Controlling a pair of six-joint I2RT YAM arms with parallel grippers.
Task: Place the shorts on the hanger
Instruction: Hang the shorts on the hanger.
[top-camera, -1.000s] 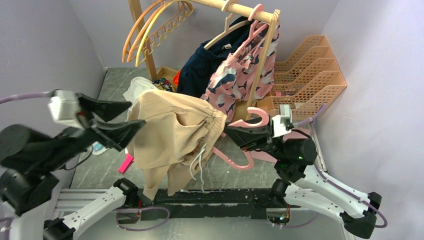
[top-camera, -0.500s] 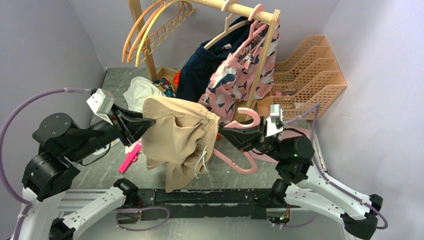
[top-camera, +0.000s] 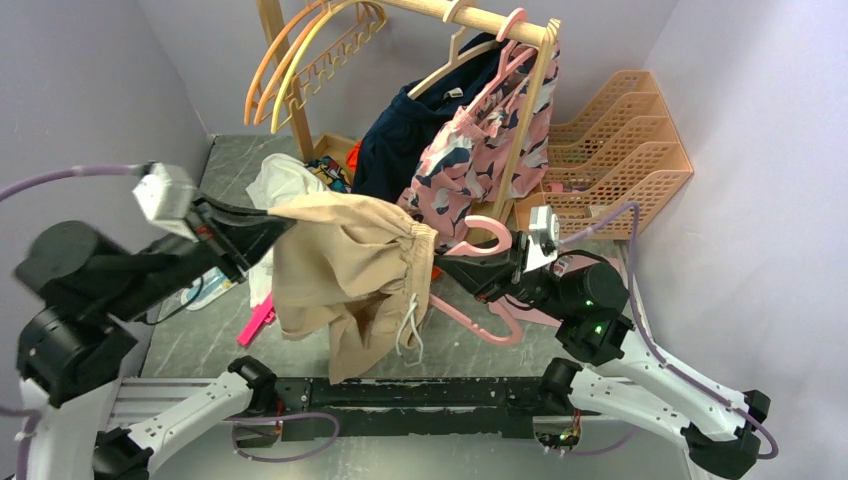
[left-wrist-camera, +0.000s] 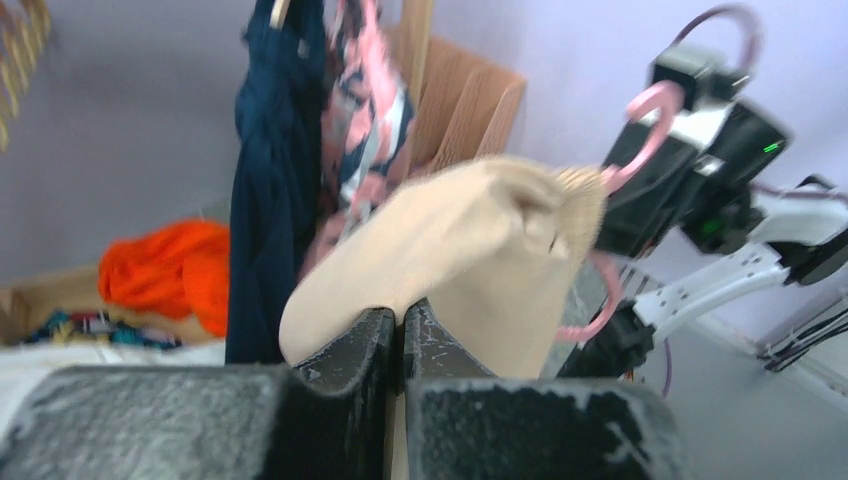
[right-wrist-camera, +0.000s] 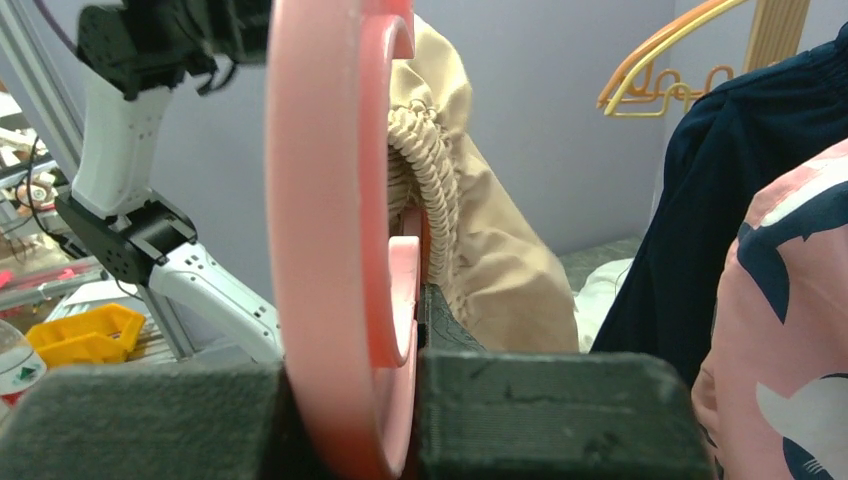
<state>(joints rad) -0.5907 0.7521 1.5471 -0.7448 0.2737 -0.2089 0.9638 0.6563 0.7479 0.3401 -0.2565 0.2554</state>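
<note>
The tan shorts (top-camera: 340, 265) hang bunched in mid-air between my two arms, white drawstring dangling below. My left gripper (top-camera: 272, 226) is shut on their left edge; in the left wrist view the fingers (left-wrist-camera: 370, 345) pinch beige fabric of the shorts (left-wrist-camera: 470, 225). My right gripper (top-camera: 452, 272) is shut on the pink hanger (top-camera: 487, 232), whose arm runs into the gathered waistband. In the right wrist view the hanger (right-wrist-camera: 330, 200) fills the jaws, and the shorts' waistband (right-wrist-camera: 430, 170) lies against it. The rest of the hanger's far arm is hidden by fabric.
A wooden rail at the back carries orange and yellow hangers (top-camera: 300, 60), a navy garment (top-camera: 410, 130) and a pink patterned garment (top-camera: 490, 150). A peach file rack (top-camera: 620, 150) stands at the right. A white cloth (top-camera: 280, 180) and a pink clip (top-camera: 255, 322) lie on the table.
My left gripper, wide open a second ago, moved in and shut on the shorts' left edge. The shorts bunched up. The right gripper with the hanger shifted slightly left.
</note>
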